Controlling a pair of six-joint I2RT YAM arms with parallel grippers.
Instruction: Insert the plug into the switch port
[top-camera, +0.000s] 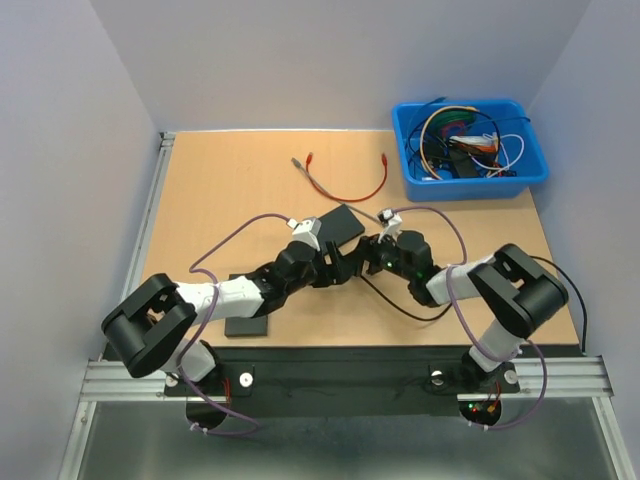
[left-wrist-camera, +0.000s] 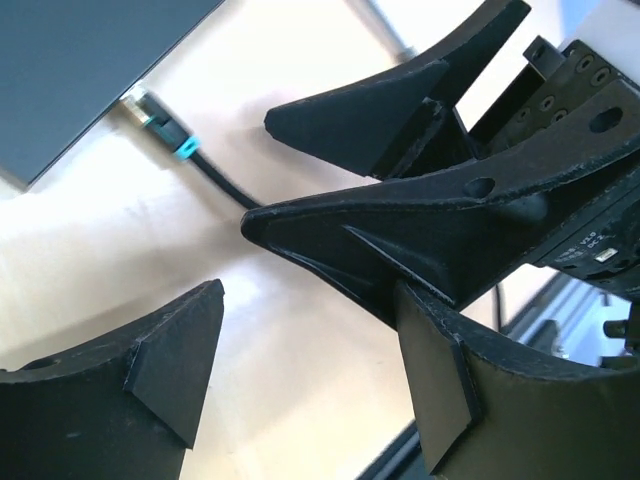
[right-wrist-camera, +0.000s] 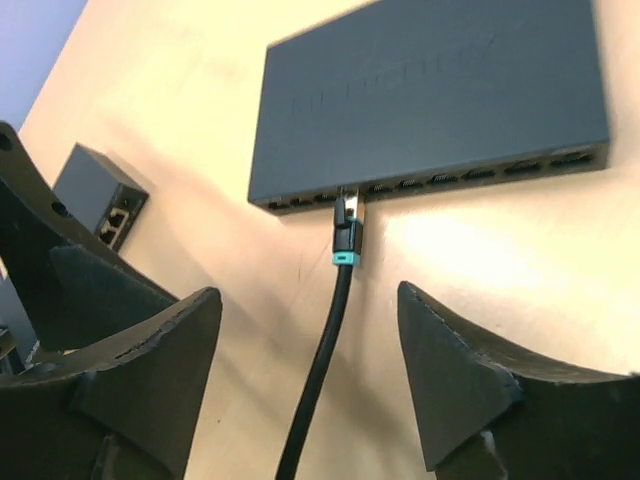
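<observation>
Your right tool (right-wrist-camera: 308, 300) stands wide, holding nothing. Just ahead of it the plug (right-wrist-camera: 346, 228) sits in a port on the front edge of the switch (right-wrist-camera: 430, 90). Its black cable (right-wrist-camera: 320, 370) runs back between the tool's fingers, touching neither. Ahead and to that tool's left, a small box (right-wrist-camera: 95, 190) lies on the table (right-wrist-camera: 500, 240). Your left tool (left-wrist-camera: 308, 300) is wide too, and empty. The right tool's fingers (left-wrist-camera: 400, 220) cross just ahead of it, and beyond them, to its left, you see the plug at the switch's edge.
</observation>
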